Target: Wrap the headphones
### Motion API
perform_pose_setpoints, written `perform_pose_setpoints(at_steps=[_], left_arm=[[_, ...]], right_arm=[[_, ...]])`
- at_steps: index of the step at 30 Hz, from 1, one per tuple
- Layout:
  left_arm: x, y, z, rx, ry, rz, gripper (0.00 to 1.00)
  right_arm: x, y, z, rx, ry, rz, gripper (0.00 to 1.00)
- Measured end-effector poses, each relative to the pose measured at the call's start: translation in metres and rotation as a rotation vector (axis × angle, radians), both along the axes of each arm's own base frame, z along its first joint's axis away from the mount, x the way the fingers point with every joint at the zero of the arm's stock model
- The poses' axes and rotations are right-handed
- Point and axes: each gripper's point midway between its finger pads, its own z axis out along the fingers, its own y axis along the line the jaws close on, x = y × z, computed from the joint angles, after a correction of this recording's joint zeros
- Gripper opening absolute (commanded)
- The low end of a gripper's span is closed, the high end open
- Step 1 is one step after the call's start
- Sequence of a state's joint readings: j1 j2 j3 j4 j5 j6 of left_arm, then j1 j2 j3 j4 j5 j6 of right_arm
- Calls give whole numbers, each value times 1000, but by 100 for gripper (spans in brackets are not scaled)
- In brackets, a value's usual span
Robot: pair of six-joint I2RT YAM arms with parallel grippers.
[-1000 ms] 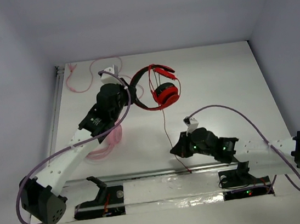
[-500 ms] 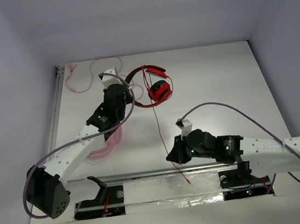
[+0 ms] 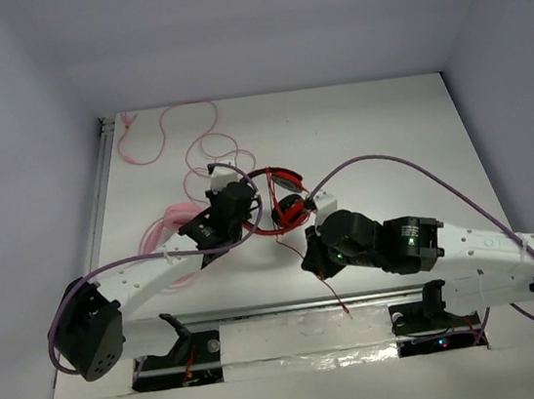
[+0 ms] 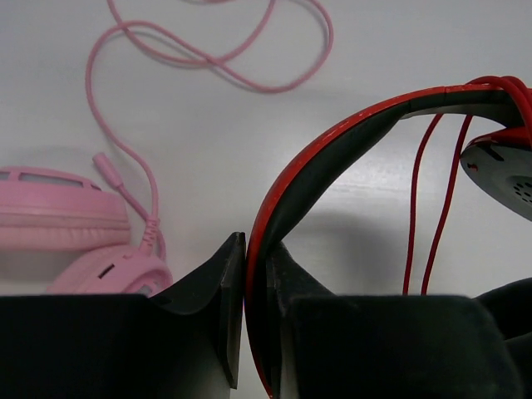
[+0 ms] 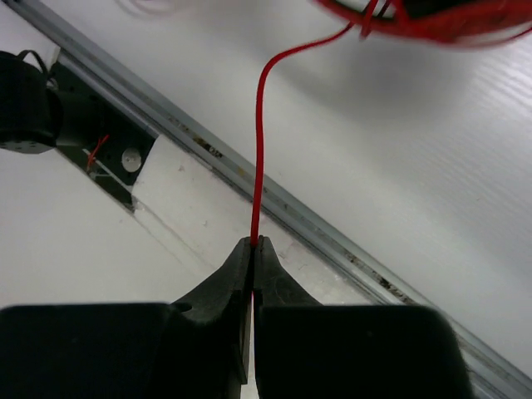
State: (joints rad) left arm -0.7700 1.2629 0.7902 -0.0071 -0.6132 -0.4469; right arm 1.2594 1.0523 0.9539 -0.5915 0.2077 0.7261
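Left hand [image 4: 256, 249] is clamped across the headband of the headphones [image 3: 282, 180], held at centre frame over the tabletop [image 3: 387, 135] in the top view. Right hand [image 5: 252, 244] is closed, pinching the thin red cable [image 5: 259, 125].

Judgement: the band is stiff and a sound hold. The cable is limp, light, likely to slip, and easily strained at its joint.

Pink headphones [image 4: 75, 216] crowd the left. Open room lies upper right. A metal rail [image 5: 332, 245] borders the lower edge.
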Motion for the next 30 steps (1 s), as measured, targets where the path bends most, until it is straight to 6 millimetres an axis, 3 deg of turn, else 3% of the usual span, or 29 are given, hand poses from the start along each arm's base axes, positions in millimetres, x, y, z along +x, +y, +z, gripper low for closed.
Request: perform_pose_setpoints(at_steps=[4,9,19,23,30], left_arm=[[-21,-6,-18,59,58,-53,0],[-45,-16,-37,104,128,-141,0],[-82,-41,-53,128,238,-341,0],[-92,-46,-47,108,259,-417,0],[-104,-63,-16,29,218,-558,0]], right_arm=[[16,-6,9,-85,-80,-23,0],[37,-23,5,-235,-186,-70,0],[71,-51,20,-405,-387,-146,0],[81,-58,25,-430,-434,-172,0],[100,-72,41,-376,-488,-236,0]])
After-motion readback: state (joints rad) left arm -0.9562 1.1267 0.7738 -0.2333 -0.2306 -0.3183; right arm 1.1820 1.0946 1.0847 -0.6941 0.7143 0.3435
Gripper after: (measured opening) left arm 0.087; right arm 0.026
